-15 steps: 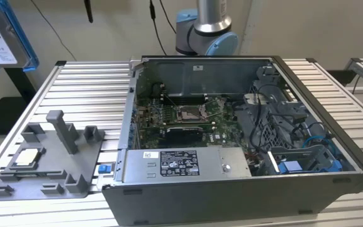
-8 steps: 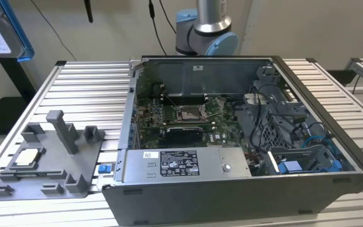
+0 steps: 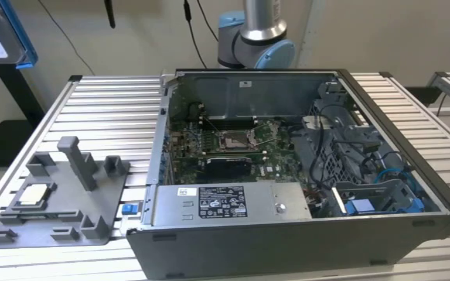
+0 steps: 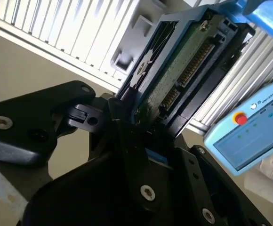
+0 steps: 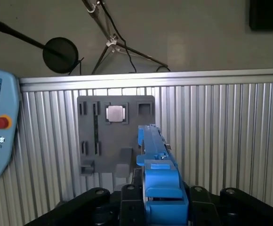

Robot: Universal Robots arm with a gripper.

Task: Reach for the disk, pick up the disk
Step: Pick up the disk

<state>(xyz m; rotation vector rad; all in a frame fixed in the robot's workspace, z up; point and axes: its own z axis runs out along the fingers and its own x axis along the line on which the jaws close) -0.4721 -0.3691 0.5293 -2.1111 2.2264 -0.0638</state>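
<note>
The pincer (image 4: 135,123) is clamped on one end of the disk (image 4: 174,70), which hangs edge-on above the tabletop (image 5: 221,132). The disk's long axis points straight away from the pincer, over the grey fixture plate (image 5: 94,141).

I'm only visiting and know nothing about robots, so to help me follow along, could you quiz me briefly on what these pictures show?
1. True or false: the gripper is shut on the disk.
2. Where does the small square chip sit? A) on the grey holder; B) in the gripper; C) on the disk.
3. Fill in: the plastic frame around the disk is coloured ____.

Key: 1 true; 2 A; 3 blue.
</note>
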